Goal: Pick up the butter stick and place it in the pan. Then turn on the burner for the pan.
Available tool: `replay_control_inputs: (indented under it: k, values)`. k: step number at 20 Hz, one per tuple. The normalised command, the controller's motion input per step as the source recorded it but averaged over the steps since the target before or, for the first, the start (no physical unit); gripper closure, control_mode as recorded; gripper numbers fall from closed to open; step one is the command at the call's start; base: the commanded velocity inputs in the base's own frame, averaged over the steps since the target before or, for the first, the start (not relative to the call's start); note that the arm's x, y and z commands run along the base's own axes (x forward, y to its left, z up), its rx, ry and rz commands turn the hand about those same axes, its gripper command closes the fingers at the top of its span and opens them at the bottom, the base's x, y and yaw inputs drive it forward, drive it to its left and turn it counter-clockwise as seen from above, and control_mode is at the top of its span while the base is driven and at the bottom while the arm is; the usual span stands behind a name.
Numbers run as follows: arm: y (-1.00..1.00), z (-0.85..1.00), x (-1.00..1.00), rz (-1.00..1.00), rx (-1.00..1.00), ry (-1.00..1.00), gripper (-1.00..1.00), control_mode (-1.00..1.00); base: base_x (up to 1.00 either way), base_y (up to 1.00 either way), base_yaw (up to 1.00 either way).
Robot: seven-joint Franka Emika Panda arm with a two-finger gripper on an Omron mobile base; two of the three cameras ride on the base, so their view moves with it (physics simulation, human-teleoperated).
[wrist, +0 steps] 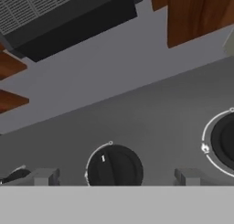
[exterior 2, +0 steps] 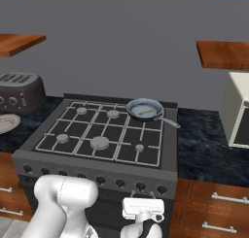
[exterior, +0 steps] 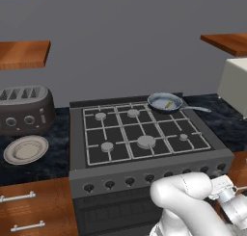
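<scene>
The pan [exterior: 165,102] [exterior 2: 144,109] sits on the stove's back right burner, its thin handle pointing right. Inside it lies the butter stick [exterior: 169,104] [exterior 2: 146,111], a small pale yellow bar. My gripper [exterior 2: 142,199] [exterior: 224,186] is low in front of the stove's front panel, near the right end of the knob row. In the hand view the gripper [wrist: 115,178] stands open, its two fingertips [wrist: 43,176] on either side of a black knob [wrist: 114,169] and apart from it. A second knob [wrist: 226,141] is at the right edge.
A dark toaster [exterior: 24,110] and a cream plate [exterior: 25,149] stand on the counter left of the stove [exterior: 144,134]. A white appliance [exterior 2: 238,110] stands on the right counter. Wooden drawers [exterior 2: 214,208] flank the oven, and wooden shelves [exterior: 24,53] hang above.
</scene>
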Motion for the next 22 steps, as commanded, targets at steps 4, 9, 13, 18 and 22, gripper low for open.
replay_control_inputs:
  k: [4,9,13,18,22]
  values:
    - [0.01,0.17,-0.11,0.0,0.0,0.0,-1.0,-1.0,0.0,0.0,0.0]
    - [0.28,0.07,-0.01,0.0,0.0,0.0,-1.0,-1.0,0.0,0.0,0.0]
    - [0.24,0.01,0.0,0.0,0.0,0.0,-1.0,-1.0,0.0,0.0,0.0]
    - [-0.02,0.0,0.0,0.0,0.05,0.0,-1.0,-1.0,0.0,0.0,0.0]
    - [-0.1,0.0,0.02,0.0,0.05,0.0,-1.0,-1.0,0.0,0.0,0.0]
